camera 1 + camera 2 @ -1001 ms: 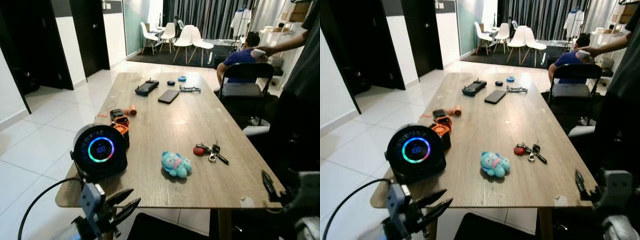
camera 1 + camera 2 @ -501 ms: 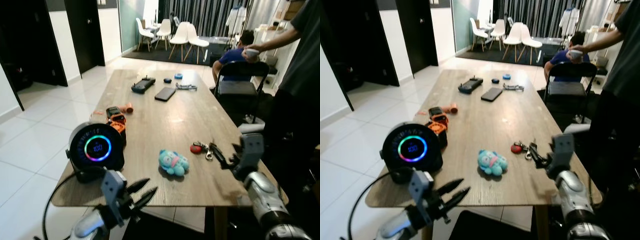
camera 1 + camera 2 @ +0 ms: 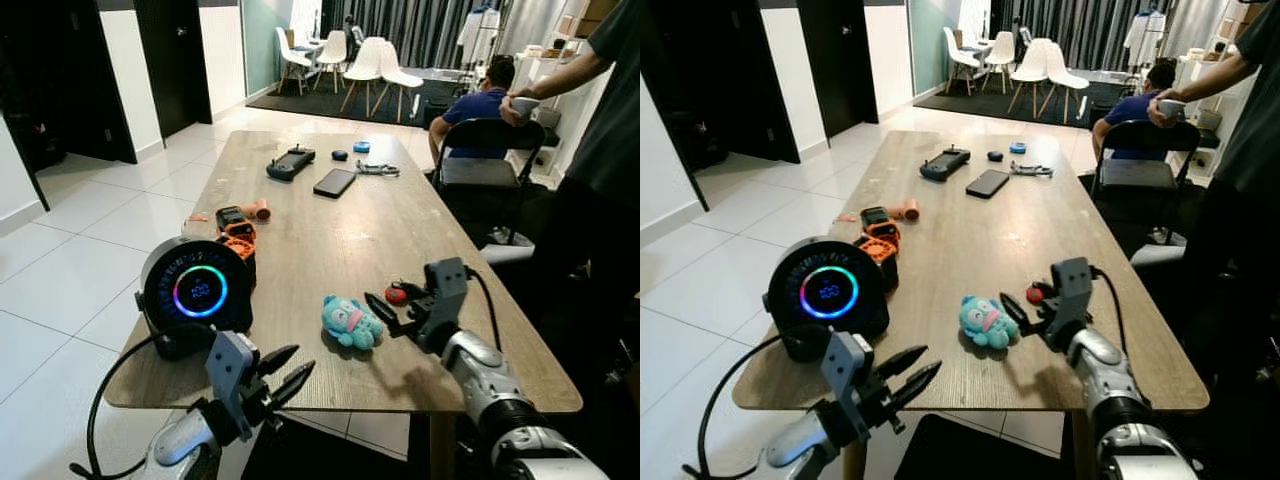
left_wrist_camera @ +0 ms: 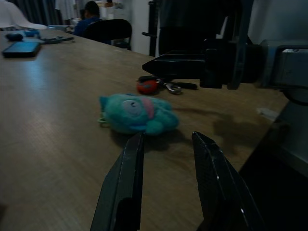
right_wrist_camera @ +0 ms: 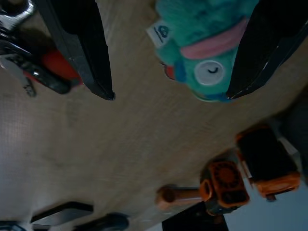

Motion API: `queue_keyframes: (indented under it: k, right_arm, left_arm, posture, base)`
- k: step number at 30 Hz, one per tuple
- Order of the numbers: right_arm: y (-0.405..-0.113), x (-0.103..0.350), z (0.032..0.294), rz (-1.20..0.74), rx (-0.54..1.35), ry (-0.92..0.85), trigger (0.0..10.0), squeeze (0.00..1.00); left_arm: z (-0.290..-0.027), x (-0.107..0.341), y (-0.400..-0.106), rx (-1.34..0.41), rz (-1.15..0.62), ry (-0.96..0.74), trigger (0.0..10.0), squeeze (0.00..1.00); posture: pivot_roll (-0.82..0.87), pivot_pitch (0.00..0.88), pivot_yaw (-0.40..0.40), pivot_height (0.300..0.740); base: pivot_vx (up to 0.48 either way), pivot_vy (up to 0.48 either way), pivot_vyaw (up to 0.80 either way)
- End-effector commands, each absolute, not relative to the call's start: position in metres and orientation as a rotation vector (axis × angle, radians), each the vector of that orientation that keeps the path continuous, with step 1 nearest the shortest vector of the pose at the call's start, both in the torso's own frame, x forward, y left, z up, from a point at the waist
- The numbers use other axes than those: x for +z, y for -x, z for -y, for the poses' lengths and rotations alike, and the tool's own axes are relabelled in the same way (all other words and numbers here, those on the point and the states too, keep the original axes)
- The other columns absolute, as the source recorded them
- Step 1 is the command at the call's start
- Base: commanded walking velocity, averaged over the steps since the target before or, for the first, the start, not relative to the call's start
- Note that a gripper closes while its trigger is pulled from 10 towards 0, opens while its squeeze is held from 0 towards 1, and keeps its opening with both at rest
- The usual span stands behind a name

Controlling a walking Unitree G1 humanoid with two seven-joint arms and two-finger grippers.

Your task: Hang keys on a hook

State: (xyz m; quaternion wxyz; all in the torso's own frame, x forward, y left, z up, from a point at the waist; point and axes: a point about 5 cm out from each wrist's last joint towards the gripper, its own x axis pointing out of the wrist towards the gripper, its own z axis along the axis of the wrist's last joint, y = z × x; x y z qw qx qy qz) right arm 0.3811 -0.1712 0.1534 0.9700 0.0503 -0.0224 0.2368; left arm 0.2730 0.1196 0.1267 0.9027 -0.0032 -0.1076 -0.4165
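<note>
Two open pincers: right pincer above keys, left pincer idle.

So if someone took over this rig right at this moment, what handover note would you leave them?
Right gripper: open, empty, over the wooden table between the teal plush toy and the keys.
Left gripper: open, empty, at the near table edge, below the round glowing speaker.
Keys: lying flat on the table, red fob attached, ungrasped.
Done: the right arm is at the keys.
Left: grasp the keys, find a hook, hang them.
A person stands by the right side of the table.
</note>
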Motion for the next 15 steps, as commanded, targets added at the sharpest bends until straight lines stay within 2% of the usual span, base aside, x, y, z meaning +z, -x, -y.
queue_keyframes:
  k: [1,8,9,12,13,15]
  right_arm:
    - [-0.381,0.152,0.169,0.040,0.491,-0.114,10.0,1.00]
    - [-0.383,0.148,0.156,-0.001,0.533,-0.105,10.0,1.00]
    - [-0.383,0.147,0.155,-0.013,0.534,-0.103,10.0,0.35]
    - [-0.384,0.147,0.154,-0.019,0.535,-0.104,10.0,0.35]
    - [-0.385,0.147,0.154,-0.029,0.519,-0.129,10.0,0.00]
    - [-0.385,0.147,0.154,-0.029,0.519,-0.129,10.0,0.00]
  left_arm:
    - [-0.118,0.126,-0.273,-0.856,0.228,0.005,10.0,0.00]
    - [-0.117,0.128,-0.274,-0.835,0.239,0.008,10.0,0.00]
    - [-0.116,0.128,-0.274,-0.831,0.239,0.011,10.0,0.00]
    - [-0.116,0.128,-0.274,-0.829,0.239,0.013,10.0,0.00]
    - [-0.116,0.128,-0.274,-0.823,0.238,0.013,10.0,0.00]
    - [-0.116,0.128,-0.274,-0.823,0.238,0.013,10.0,0.00]
  posture:
    - [0.03,0.124,-0.034,0.740]
    - [0.04,0.123,-0.042,0.740]
    - [0.04,0.122,-0.045,0.740]
    - [0.04,0.122,-0.045,0.740]
    - [0.05,0.122,-0.047,0.740]
    - [0.05,0.122,-0.047,0.740]
  base:
    - [0.000,0.000,0.00]
    - [0.000,0.000,0.00]
    - [0.000,0.000,0.00]
    - [0.000,0.000,0.00]
    - [0.000,0.000,0.00]
    - [0.000,0.000,0.00]
